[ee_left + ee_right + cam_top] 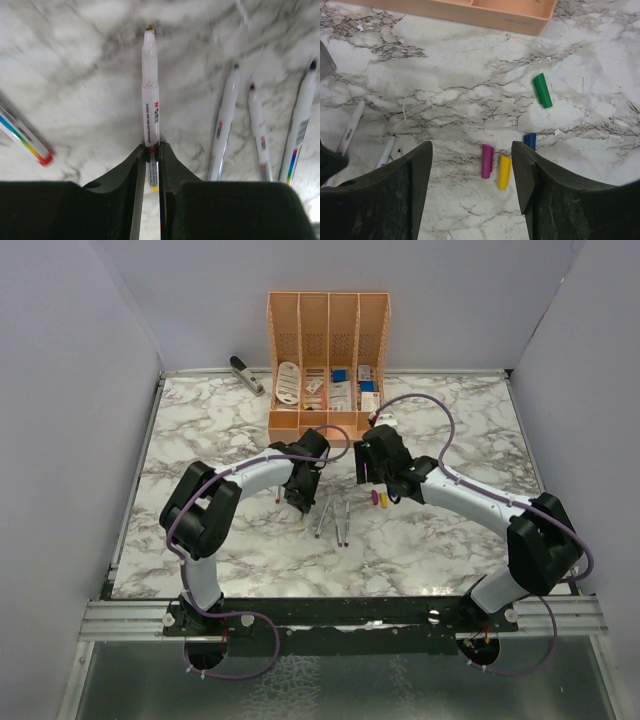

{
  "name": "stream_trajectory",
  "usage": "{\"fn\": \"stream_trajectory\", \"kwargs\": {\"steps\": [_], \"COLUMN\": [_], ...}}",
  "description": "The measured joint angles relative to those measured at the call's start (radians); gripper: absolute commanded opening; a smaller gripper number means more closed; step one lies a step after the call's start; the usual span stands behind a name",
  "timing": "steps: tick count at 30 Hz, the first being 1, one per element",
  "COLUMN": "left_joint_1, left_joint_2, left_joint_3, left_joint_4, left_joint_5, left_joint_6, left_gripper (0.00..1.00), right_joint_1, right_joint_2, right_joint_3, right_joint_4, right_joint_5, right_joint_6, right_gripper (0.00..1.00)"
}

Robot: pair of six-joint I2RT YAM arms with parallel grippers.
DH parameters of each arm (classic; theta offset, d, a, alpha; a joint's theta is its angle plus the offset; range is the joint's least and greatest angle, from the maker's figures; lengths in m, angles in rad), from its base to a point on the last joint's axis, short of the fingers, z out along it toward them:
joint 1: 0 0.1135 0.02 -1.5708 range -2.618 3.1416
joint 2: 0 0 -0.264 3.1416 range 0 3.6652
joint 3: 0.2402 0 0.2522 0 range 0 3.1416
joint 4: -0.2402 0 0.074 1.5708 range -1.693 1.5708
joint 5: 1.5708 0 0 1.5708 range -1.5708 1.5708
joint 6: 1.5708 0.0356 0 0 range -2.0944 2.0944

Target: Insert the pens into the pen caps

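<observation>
On the marble table, the left gripper pinches a pen near its tail, shaft jutting straight out beyond the fingers, yellowish tip bare. To its right, the right gripper hangs spread wide above the purple cap and yellow cap, lying side by side between its fingers, long axes crosswise to the closing line. The right arm looks nearer for the pick; blue cap and green cap lie farther right.

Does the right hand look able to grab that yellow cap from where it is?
Probably yes. The right hand hangs open over the yellow cap, with nothing covering it. The purple cap lies close beside it and might get nudged.
</observation>
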Motion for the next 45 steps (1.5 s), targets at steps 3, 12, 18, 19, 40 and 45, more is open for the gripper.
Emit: {"fn": "stream_trajectory", "kwargs": {"steps": [3,12,18,19,40,45], "left_joint_1": [0.021,0.045,0.050,0.050,0.225,0.225], "left_joint_2": [-0.007,-0.146,-0.387,-0.393,-0.645,-0.627], "left_joint_3": [-0.004,-0.129,-0.187,-0.189,-0.413,-0.409], "left_joint_4": [0.127,0.278,0.363,0.367,0.977,1.031], "left_joint_5": [-0.052,-0.134,-0.141,-0.140,0.343,0.420], "left_joint_6": [0.024,0.093,0.141,0.149,0.151,0.133], "left_gripper": [0.00,0.00,0.00,0.00,0.00,0.00], "right_joint_1": [0.000,0.000,0.000,0.000,-0.094,-0.094], "right_joint_2": [0.010,0.011,0.016,0.016,0.016,0.014], "right_joint_3": [0.000,0.000,0.000,0.000,-0.019,-0.071], "right_joint_4": [-0.001,0.001,0.008,0.010,-0.048,-0.095], "right_joint_5": [0.000,0.002,0.008,0.009,0.024,-0.004], "right_joint_6": [0.002,0.029,0.048,0.051,0.111,0.135], "right_gripper": [0.64,0.64,0.64,0.64,0.56,0.47]}}
